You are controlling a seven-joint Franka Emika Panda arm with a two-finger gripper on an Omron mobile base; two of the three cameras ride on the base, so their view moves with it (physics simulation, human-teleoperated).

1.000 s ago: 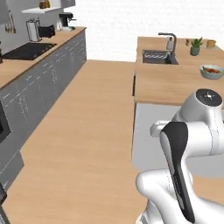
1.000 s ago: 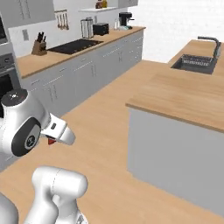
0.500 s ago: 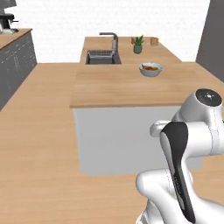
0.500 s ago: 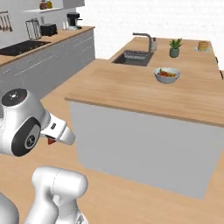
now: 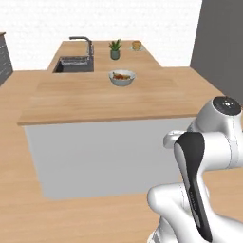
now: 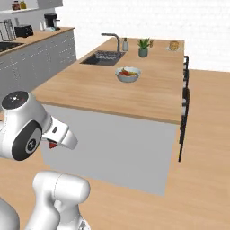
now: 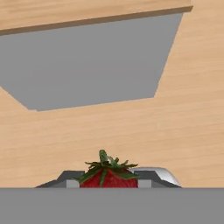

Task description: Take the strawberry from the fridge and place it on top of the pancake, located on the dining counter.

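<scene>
The gripper (image 7: 109, 183) is clamped on the strawberry (image 7: 109, 175): in the hand view the glossy red berry sits between 2 grey finger pieces, its spiky dark green cap pointing up. Behind it lies pale wood-grain floor (image 7: 131, 131), then the flat matte grey side of the counter (image 7: 87, 61) under a thin light-wood edge.

In the right base view a speck of red shows at the gripper (image 6: 53, 144), tucked under the arm's white wedge-shaped wrist, low and just in front of the counter's grey wall. The arm is smooth, rounded white shells with dark joint bands.

The counter (image 5: 109, 97) is a broad slab of light wood with faint straight grain on a plain grey-white base. On its top stands a round pale bowl (image 5: 122, 77) holding red and orange bits, well apart from the edge nearest the robot. Further back are a dark rectangular sink (image 5: 74, 64) with a tall angular dark tap (image 5: 85, 45), a small spiky green plant (image 5: 115, 49) in a grey pot, and at the far corner the pancake (image 5: 136, 45), a small tan stack on a pale dish. The strawberry is well apart from it.

A tall matte grey panel (image 5: 223, 42) rises at the right of the left base view.
</scene>
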